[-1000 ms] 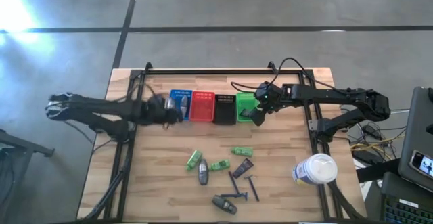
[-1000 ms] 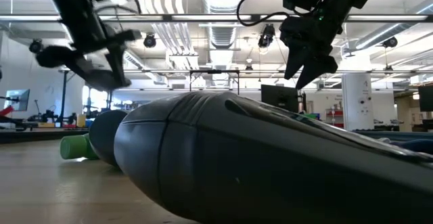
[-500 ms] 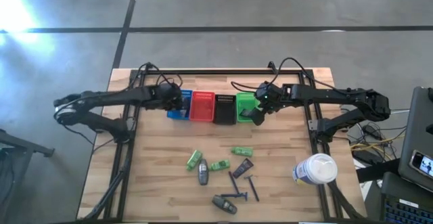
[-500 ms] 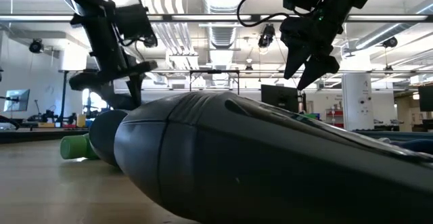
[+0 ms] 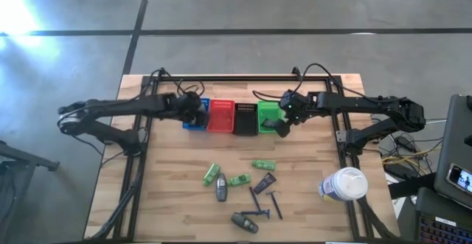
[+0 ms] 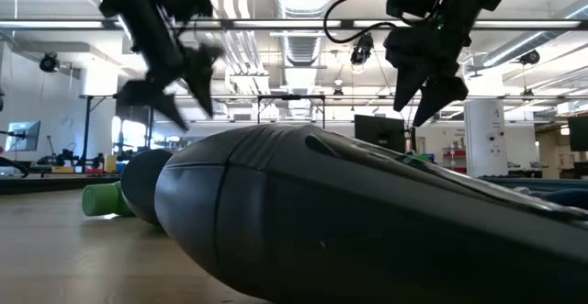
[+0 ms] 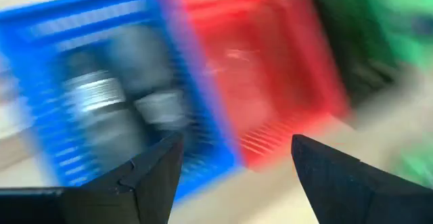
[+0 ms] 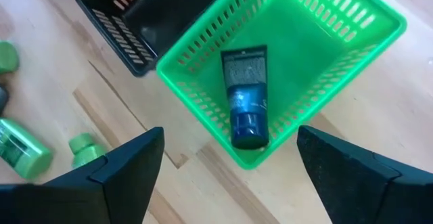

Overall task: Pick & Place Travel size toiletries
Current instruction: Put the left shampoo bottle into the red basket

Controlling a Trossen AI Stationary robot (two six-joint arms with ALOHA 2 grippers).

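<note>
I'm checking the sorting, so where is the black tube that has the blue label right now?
The black tube lies inside the green basket, at the right end of the basket row, directly under the open right gripper.

1. The left arm reaches in from the table's left edge, stretched nearly straight toward the centre at the far side of the table.
2. The left gripper [image 5: 193, 111] is held above the table; its two dark fingers [image 7: 145, 176] are spread wide apart with nothing between them.
3. The right arm comes in from the right edge, elbow bent near the table's right side, forearm running toward the centre.
4. The right gripper [image 5: 282, 125] points downward, above the table, its fingers [image 8: 118, 166] wide apart and empty.
</note>
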